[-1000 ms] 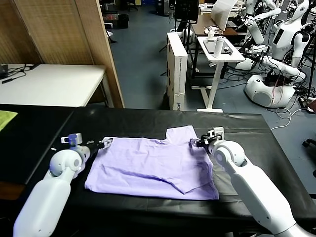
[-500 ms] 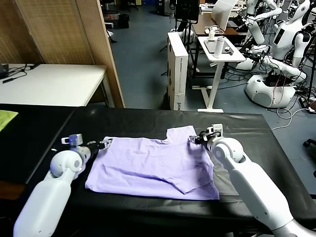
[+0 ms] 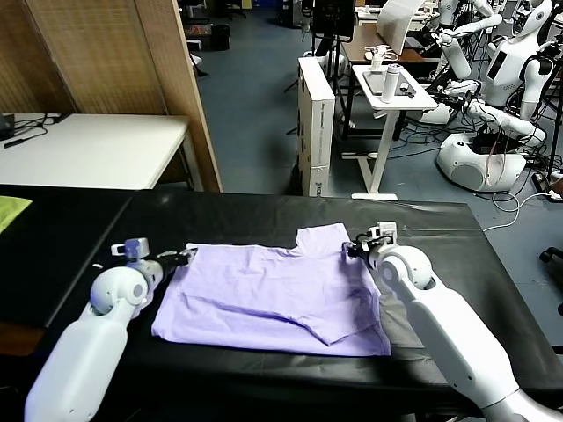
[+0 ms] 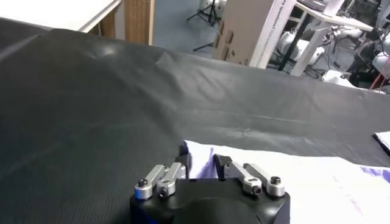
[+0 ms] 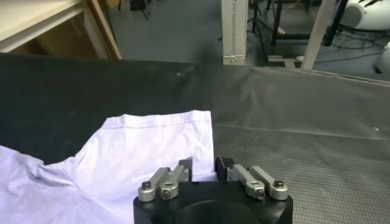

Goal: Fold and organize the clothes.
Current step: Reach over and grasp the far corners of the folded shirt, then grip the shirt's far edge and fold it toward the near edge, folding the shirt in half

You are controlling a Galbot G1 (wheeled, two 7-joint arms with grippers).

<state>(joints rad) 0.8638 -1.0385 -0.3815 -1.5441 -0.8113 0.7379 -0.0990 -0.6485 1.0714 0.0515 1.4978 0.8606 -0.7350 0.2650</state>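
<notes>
Lavender T-shirt (image 3: 280, 297) spread flat and wrinkled on the black counter (image 3: 264, 215), one short sleeve (image 3: 324, 239) pointing toward the far edge, a fold line crossing the lower half. Left end effector (image 3: 185, 258) low at the shirt's left far corner, fingers (image 4: 224, 166) narrowed over the fabric edge with a strip of cloth between them; still closing on the corner, though contact is only partly visible. Right end effector (image 3: 354, 250) at the sleeve's right edge, fingers (image 5: 185, 167) still closing over the hem, not yet clenched on the sleeve fabric as far as the right wrist view shows. Yellow-green cloth (image 3: 10, 212) at the far left, well apart from the shirt. Beyond the counter: white table (image 3: 88, 149), wooden partition (image 3: 123, 61), tall cardboard box (image 3: 315, 123) on the floor, and a small white stand (image 3: 387, 88) carrying a white bottle (image 3: 390, 82). No open container visible anywhere on the counter itself.
</notes>
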